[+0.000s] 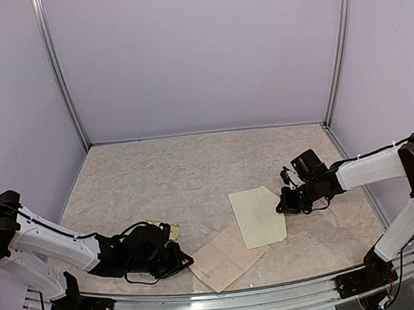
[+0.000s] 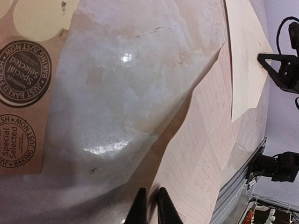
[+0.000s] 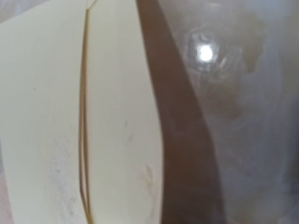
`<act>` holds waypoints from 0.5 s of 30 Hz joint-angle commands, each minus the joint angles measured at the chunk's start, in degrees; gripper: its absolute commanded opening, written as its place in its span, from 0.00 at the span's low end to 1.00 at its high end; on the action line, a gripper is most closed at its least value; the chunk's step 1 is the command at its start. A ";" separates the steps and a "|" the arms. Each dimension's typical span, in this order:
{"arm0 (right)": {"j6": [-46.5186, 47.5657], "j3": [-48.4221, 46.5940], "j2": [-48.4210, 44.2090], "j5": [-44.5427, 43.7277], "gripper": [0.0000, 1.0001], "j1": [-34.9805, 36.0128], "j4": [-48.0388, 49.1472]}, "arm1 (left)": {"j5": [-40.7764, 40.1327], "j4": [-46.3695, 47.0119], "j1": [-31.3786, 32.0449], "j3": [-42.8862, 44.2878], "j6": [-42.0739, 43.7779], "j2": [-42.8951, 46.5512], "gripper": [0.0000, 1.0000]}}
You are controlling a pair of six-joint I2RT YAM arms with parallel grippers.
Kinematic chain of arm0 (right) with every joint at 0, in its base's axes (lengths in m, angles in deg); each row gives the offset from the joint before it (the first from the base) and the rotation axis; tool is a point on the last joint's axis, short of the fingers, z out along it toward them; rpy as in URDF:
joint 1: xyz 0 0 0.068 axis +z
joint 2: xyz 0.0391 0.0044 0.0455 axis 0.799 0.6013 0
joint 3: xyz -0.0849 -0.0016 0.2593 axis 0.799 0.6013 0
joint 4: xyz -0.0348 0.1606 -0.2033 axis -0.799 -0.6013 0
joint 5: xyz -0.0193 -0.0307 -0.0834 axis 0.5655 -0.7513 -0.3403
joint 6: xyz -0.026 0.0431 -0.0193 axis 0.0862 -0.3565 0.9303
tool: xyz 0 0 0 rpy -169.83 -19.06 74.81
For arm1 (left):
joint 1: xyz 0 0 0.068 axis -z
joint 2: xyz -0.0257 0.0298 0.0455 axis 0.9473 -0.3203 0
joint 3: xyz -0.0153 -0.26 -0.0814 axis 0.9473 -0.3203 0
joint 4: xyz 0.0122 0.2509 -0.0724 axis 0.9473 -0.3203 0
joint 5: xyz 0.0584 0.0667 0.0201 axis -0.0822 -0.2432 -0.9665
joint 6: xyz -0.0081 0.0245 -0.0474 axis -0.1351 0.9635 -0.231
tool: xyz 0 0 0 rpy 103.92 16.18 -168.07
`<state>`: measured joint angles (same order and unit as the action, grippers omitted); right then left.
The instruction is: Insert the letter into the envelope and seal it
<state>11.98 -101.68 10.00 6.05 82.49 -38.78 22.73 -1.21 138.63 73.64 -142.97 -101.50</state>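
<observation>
And the left fingers (image 2: 140, 211) are nearly together at the raised edge of the pink letter (image 2: 201, 140), grip unclear, while the right fingers (image 1: 281, 208) are closed at the right edge of the cream envelope (image 1: 257, 216), mid-surface (image 1: 179, 172) beside the letter.

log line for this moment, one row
left gripper: closing at letter edge | right gripper: shut at envelope edge | letter: outside envelope

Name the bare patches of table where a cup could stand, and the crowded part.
Free: the far half of the table, up to the back wall. Crowded: the near strip, with left gripper, sticker card, letter, envelope, right gripper.
</observation>
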 commanded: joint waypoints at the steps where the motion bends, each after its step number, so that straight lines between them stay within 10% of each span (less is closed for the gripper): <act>1: -0.49 -0.78 -1.24 -0.31 0.00 -0.28 0.84 | -2.36 -0.07 0.48 2.47 1.68 0.40 0.00; 15: 2.02 -6.75 0.52 -7.51 0.00 -1.28 -5.33 | -9.59 -28.42 -7.07 13.28 15.35 20.59 0.00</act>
<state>13.09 -107.36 8.86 0.80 81.92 -42.36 15.36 -18.28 134.23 83.13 -134.44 -85.30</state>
